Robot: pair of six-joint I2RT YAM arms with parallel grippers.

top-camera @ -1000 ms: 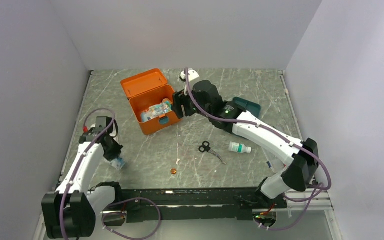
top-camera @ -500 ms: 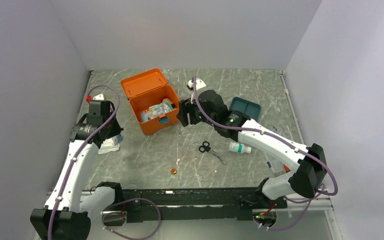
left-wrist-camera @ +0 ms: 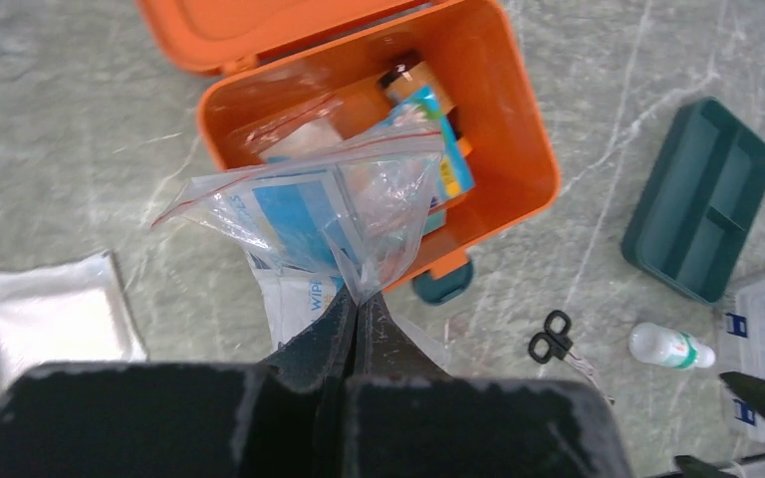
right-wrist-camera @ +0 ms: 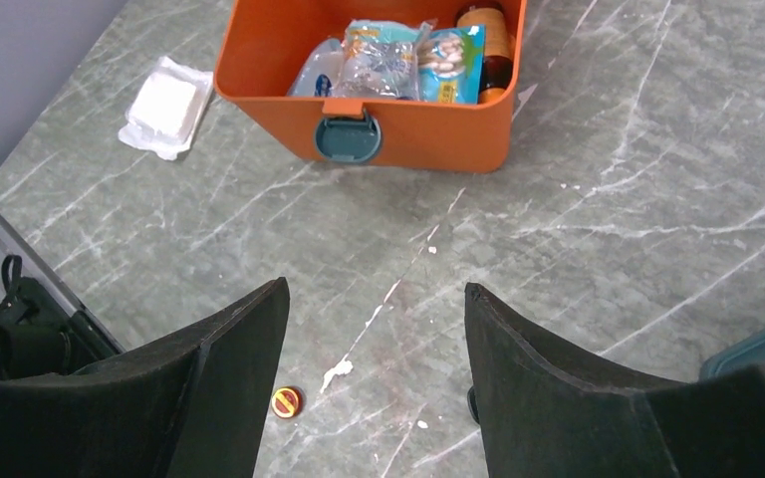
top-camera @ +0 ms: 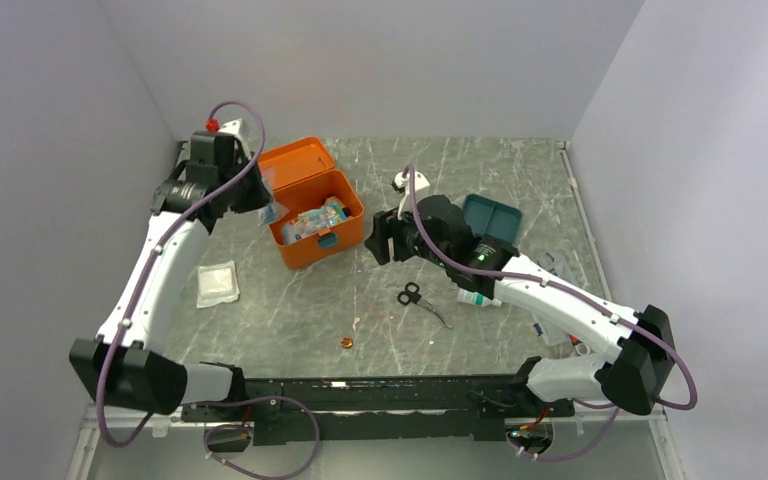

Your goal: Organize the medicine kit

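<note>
The kit is part filled — the left claw pinches a plastic bag above it; the right claw gapes empty. Left on the counter — scissors, bottle, pad.

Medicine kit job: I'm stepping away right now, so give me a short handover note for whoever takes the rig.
Left gripper: shut on a clear zip bag, held above the left edge of the open medicine kit.
Right gripper: open, empty, over bare table in front of the kit.
Done: lid is open; packets and a brown bottle are inside.
Left: drop the bag in. The white gauze packet, scissors, small white bottle and teal tray lie out on the table; probably pack them, then close the lid.
</note>
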